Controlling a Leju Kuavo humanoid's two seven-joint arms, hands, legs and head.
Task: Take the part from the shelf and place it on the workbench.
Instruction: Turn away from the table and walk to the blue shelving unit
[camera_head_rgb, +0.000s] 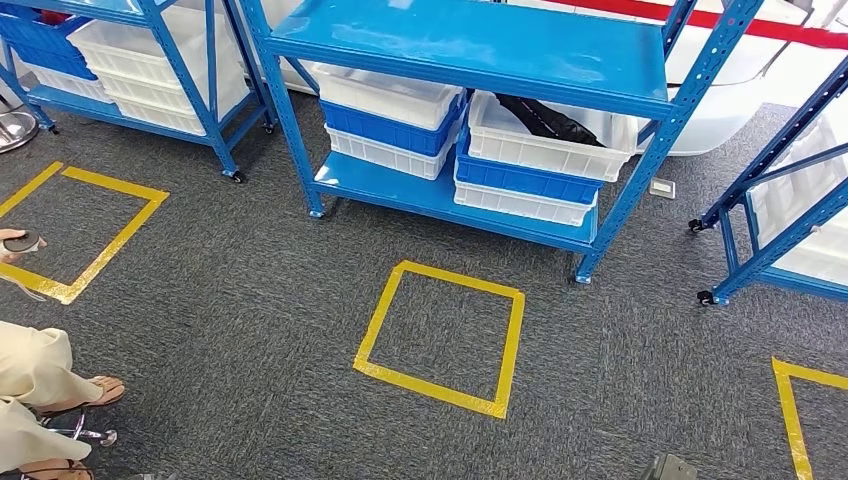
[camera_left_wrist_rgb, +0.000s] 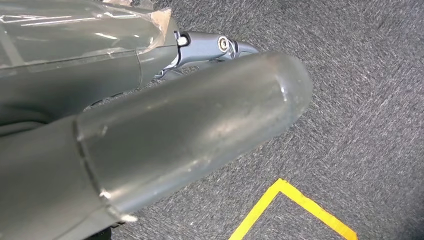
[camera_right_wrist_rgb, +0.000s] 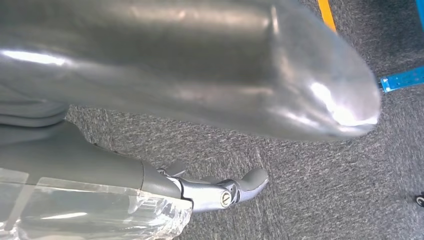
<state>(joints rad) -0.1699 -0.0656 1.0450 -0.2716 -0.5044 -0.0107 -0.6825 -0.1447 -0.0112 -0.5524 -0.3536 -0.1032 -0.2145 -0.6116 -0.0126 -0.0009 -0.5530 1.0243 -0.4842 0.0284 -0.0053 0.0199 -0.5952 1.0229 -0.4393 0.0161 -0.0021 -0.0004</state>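
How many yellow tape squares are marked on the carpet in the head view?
3. One full square lies in front of the middle shelf; one at the left, beside a seated person's hand; one cut off at the lower right edge. More may lie outside the picture.

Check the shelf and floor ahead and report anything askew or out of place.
The black part lies slanted in the white bin, one end jutting above its rim. The stacked bins sit square and the yellow tape square is intact. Nothing is spilled.

Black part (camera_head_rgb: 548, 120) in white bin (camera_head_rgb: 545, 150), half hidden under shelf (camera_head_rgb: 470, 45)
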